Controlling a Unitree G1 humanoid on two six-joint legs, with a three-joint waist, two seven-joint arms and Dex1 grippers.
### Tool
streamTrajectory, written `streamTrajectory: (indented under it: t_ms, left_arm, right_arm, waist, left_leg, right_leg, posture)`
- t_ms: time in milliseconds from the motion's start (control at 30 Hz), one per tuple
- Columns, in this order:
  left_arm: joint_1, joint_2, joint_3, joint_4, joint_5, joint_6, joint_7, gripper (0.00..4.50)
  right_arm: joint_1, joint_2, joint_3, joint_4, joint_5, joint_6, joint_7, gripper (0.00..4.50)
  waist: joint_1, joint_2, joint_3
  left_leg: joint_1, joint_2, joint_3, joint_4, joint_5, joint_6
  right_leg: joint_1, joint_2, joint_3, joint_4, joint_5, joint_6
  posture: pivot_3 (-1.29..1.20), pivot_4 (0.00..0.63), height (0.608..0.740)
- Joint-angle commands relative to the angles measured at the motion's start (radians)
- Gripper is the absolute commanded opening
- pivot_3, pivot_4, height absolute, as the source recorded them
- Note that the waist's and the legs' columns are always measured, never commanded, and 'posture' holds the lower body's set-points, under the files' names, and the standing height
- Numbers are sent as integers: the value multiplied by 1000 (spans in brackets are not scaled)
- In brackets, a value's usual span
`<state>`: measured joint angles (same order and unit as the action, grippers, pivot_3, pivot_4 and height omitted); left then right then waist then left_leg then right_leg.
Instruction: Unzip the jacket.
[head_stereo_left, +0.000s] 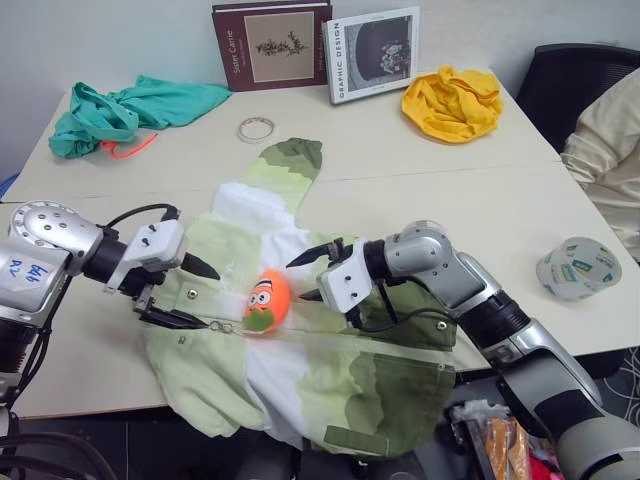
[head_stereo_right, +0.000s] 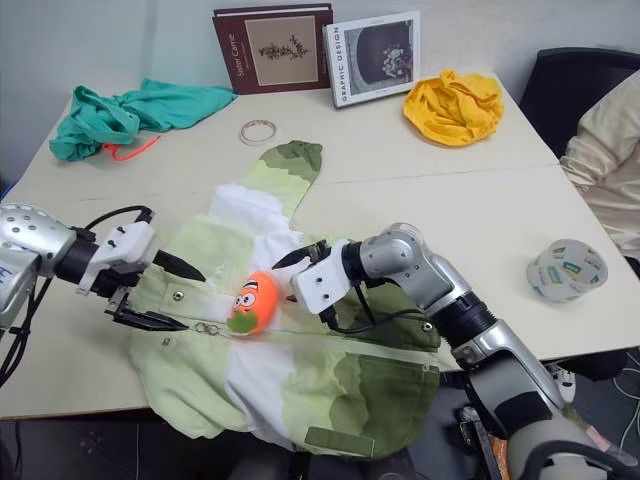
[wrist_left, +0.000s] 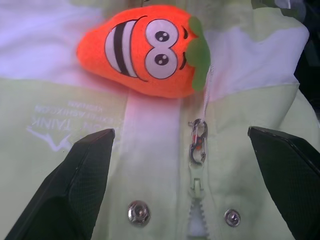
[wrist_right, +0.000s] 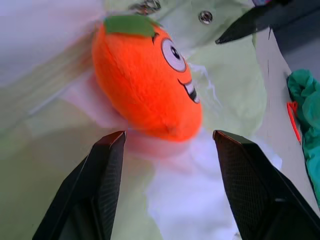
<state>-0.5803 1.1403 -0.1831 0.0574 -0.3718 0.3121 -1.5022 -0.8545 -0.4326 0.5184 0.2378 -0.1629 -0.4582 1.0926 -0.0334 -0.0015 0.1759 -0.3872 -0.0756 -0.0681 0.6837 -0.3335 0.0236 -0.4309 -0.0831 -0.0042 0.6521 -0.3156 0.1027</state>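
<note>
So the jacket (head_stereo_left: 300, 340) is sprawled over the desk's front edge, zip running sideways, pull clip (wrist_left: 198, 141) right ahead of the wide-spread left gripper (head_stereo_left: 190, 293), right gripper (head_stereo_left: 308, 276) also spread.

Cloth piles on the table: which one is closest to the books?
The yellow cloth, bunched up just right of the Graphic Design book. The teal green cloth lies farther off, near the table's left edge.
</note>
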Motion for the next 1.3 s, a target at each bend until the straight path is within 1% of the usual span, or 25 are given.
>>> streamTrajectory:
  t_ms: [33,200,300,333,367,400,433,500,533,567,600,700,800,867,1000,1100,1200,1300]
  left_arm:
    - [25,37,1,-55,-20,1,-111,4500]
    - [48,59,10,-34,-6,-32,-112,4500]
    - [48,62,9,-28,-5,-42,-112,4500]
    - [49,60,8,-27,-3,-47,-111,4500]
    - [51,59,6,-27,-1,-54,-111,4500]
    - [54,56,2,-28,4,-63,-107,4500]
    - [56,53,-1,-28,8,-69,-105,4500]
    - [56,47,-7,-27,14,-76,-100,4500]
    - [65,45,-16,-26,23,-86,-99,4500]
    - [76,41,-23,-24,31,-100,-94,4500]
    - [87,32,-31,-18,48,-119,-82,4500]
    - [113,-4,-46,19,92,-196,-54,4500]
    - [128,-74,-57,75,146,-280,3,3862]
    - [143,-105,-69,98,185,-312,24,3281]
    - [175,-135,-87,157,274,-419,60,3281]
    - [188,-159,-92,234,333,-507,116,3281]
    - [195,-173,-85,294,344,-539,141,3281]
    - [204,-172,-76,330,341,-551,148,3281]
  right_arm:
    - [-14,54,12,17,10,-20,-5,2902]
    - [-25,144,29,77,-8,-24,-27,2902]
    - [-35,176,35,123,-35,-37,-45,2902]
    - [-38,182,35,138,-45,-39,-49,2534]
    - [-41,186,35,148,-51,-43,-50,2320]
    - [-40,187,32,152,-50,-40,-48,1953]
    - [-40,187,29,155,-48,-39,-46,1702]
    - [-39,186,24,158,-44,-37,-45,987]
    - [-31,177,18,147,-35,-28,-37,597]
    - [-22,166,12,133,-26,-15,-28,360]
    - [-13,152,4,117,-17,-4,-20,24]
    - [18,111,-15,66,-2,33,-10,24]
    - [58,74,-35,-4,23,92,-5,0]
    - [82,52,-45,-42,25,119,-5,0]
    - [139,-5,-67,-139,45,185,13,0]
    - [200,-73,-102,-233,88,250,43,0]
    - [272,-160,-169,-325,129,316,47,0]
    - [369,-267,-293,-424,192,402,35,0]
  waist:
    - [-1,0,0]
    - [0,0,0]
    - [-1,0,0]
    - [-1,0,0]
    - [0,0,0]
    - [-1,0,0]
    - [-1,0,0]
    - [0,0,0]
    - [0,0,0]
    - [0,0,0]
    - [0,0,0]
    - [3,0,0]
    - [5,0,0]
    - [5,0,0]
    - [7,0,-1]
    - [16,4,-3]
    - [35,6,-4]
    - [43,9,-6]
  left_leg:
    - [1,0,0,0,0,-1]
    - [1,2,0,0,2,-3]
    - [1,1,0,0,2,-3]
    - [1,1,0,0,2,-3]
    - [1,1,0,0,2,-3]
    - [1,1,0,0,2,-3]
    - [1,1,0,0,2,-3]
    - [1,1,0,0,2,-3]
    - [1,1,0,0,2,-3]
    - [1,1,0,0,2,-3]
    - [1,1,0,0,2,-3]
    - [1,1,0,-1,2,-3]
    - [1,0,0,0,2,-3]
    - [0,0,0,0,2,-3]
    - [1,0,0,0,2,-3]
    - [3,0,0,0,2,-3]
    - [12,0,1,-1,1,-2]
    - [22,0,-1,-3,0,0]
  right_leg:
    - [0,0,0,1,0,0]
    - [-3,3,4,5,0,-1]
    - [-3,3,6,6,0,-1]
    - [-3,3,7,6,0,-1]
    - [-3,3,7,6,0,-1]
    - [-4,3,7,6,0,-1]
    - [-4,3,7,6,0,-1]
    - [-4,3,7,6,0,-1]
    - [-4,3,7,6,0,-1]
    - [-4,3,7,6,0,-1]
    - [-4,3,7,6,0,-1]
    - [-4,3,7,6,0,-1]
    - [-3,3,7,6,0,-1]
    - [-3,3,7,6,0,-1]
    - [-3,3,8,6,0,-1]
    - [1,2,7,5,0,-1]
    - [8,2,9,1,0,-1]
    - [19,2,8,-2,-1,-1]
  posture:
    - [0,150,740]
    - [0,150,740]
    - [0,150,740]
    - [0,150,740]
    - [0,150,740]
    - [0,150,740]
    - [0,150,740]
    - [0,150,740]
    - [0,150,740]
    - [0,150,740]
    - [0,150,740]
    - [0,150,740]
    - [0,150,740]
    - [0,150,740]
    - [0,150,740]
    - [0,150,740]
    - [0,150,740]
    - [0,150,740]
